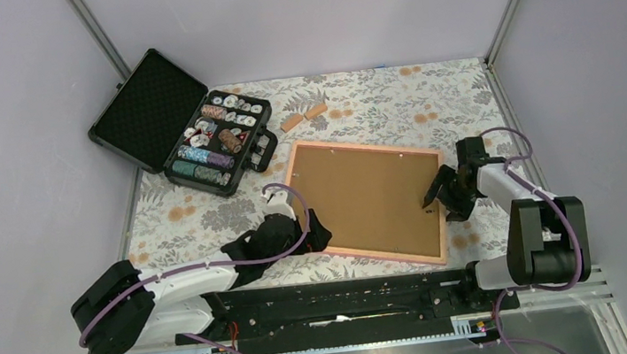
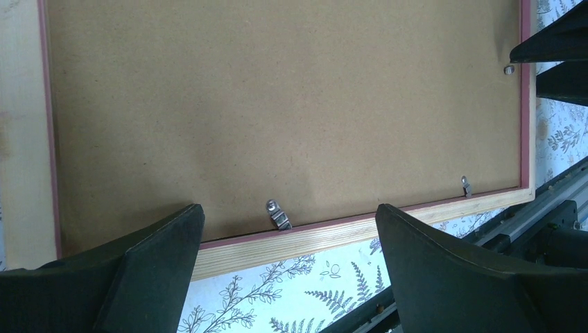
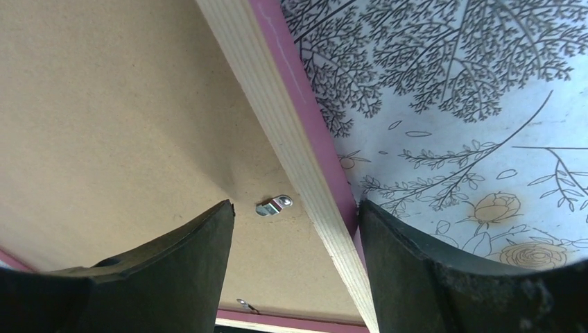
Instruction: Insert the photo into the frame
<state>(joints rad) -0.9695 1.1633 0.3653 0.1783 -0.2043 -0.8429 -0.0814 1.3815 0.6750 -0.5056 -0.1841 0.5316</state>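
Frame (image 1: 366, 149) back-up, long axis left-right, slightly skewed.

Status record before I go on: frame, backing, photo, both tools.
frame: flat on table, back up
board: sits inside frame, fills the opening
clips: small metal tabs along board's edge
photo: not in view
left tool: open, at frame's near-left corner
right tool: open, astride frame's right rail
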